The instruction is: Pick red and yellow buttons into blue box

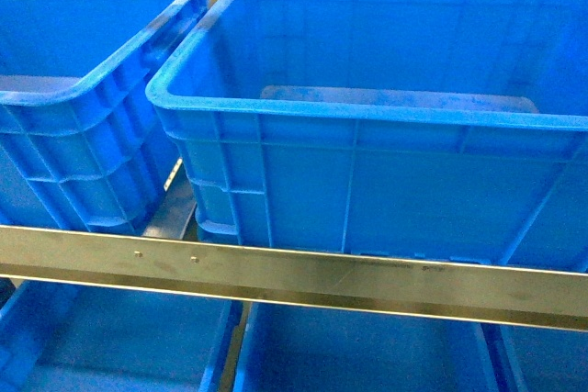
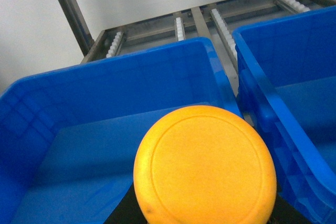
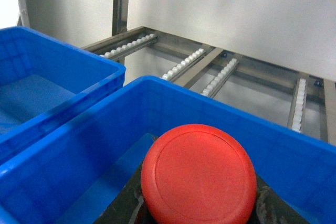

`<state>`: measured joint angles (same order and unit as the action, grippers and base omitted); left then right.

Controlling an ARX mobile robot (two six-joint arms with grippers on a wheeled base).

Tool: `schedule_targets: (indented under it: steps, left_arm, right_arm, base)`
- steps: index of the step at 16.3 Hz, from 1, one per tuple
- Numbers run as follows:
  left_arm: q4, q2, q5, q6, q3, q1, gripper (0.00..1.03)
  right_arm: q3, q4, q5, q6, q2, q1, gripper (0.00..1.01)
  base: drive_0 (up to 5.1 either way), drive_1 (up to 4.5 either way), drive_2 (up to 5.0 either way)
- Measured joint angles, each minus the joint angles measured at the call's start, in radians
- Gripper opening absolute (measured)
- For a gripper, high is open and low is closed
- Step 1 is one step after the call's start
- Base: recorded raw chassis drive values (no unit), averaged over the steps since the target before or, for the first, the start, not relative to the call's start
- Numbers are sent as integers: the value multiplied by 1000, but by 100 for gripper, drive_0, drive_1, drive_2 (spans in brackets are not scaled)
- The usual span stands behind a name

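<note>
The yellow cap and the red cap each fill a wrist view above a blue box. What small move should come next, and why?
Probably lower each arm a little, then release. The yellow button hangs over the left blue box, and the red button over the right blue box, both above bare floors. The pincers themselves are hidden behind the caps, so their grip cannot be confirmed.

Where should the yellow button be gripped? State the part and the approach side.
Probably on the narrower dark part under the cap of the yellow button, with the jaws closing from two opposite sides. The cap is a wide, smooth, round disc with no flat faces.
</note>
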<state>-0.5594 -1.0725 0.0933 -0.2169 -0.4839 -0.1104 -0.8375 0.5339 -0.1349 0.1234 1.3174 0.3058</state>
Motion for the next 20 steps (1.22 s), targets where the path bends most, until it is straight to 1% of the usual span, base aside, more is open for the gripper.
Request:
schedule_targets:
  steps: [1, 2, 3, 5, 6, 7, 9, 11, 12, 13, 16, 17, 18, 20]
  left_arm:
    - [0, 0, 0, 0, 0, 0, 23]
    - [0, 0, 0, 0, 0, 0, 23]
    - [0, 0, 0, 0, 0, 0, 23]
    - [0, 0, 0, 0, 0, 0, 23]
    - [0, 0, 0, 0, 0, 0, 23]
    - [0, 0, 0, 0, 0, 0, 23]
    - [1, 0, 0, 0, 0, 0, 23]
    - [0, 0, 0, 0, 0, 0, 23]
    - [0, 0, 0, 0, 0, 0, 23]
    - [0, 0, 0, 0, 0, 0, 23]
    - [0, 0, 0, 0, 0, 0, 23]
    - [0, 0, 0, 0, 0, 0, 23]
    - [0, 0, 0, 0, 0, 0, 23]
    - [0, 0, 0, 0, 0, 0, 23]
  right_arm:
    - [-56, -14, 0, 48, 72, -15, 28]
    - [-111, -22, -2, 90, 133, -41, 28]
    - [-158, -71, -14, 119, 168, -62, 28]
    - [-215, -132, -16, 170, 216, -102, 28]
    - [-243, -199, -24, 194, 236, -128, 28]
    - [-257, -243, -26, 220, 250, -144, 28]
    - [-280, -320, -42, 240, 271, -167, 28]
    - [-291, -335, -62, 248, 272, -167, 28]
    - [-293, -326, -63, 249, 272, -159, 28]
    - [-300, -350, -77, 248, 272, -154, 28]
    - [-300, -349, -82, 248, 272, -149, 52]
    - [-300, -349, -82, 249, 272, -149, 63]
    - [-300, -349, -82, 249, 272, -149, 70]
    - [-300, -349, -82, 248, 272, -149, 94]
  base:
    - [0, 0, 0]
    - [0, 0, 0]
    - [0, 0, 0]
    - [0, 0, 0]
    - [0, 0, 0]
    - [0, 0, 0]
    - [0, 0, 0]
    - [0, 0, 0]
    - [0, 0, 0]
    - [0, 0, 0]
    - [0, 0, 0]
    - [0, 0, 0]
    - [0, 0, 0]
    - [0, 0, 0]
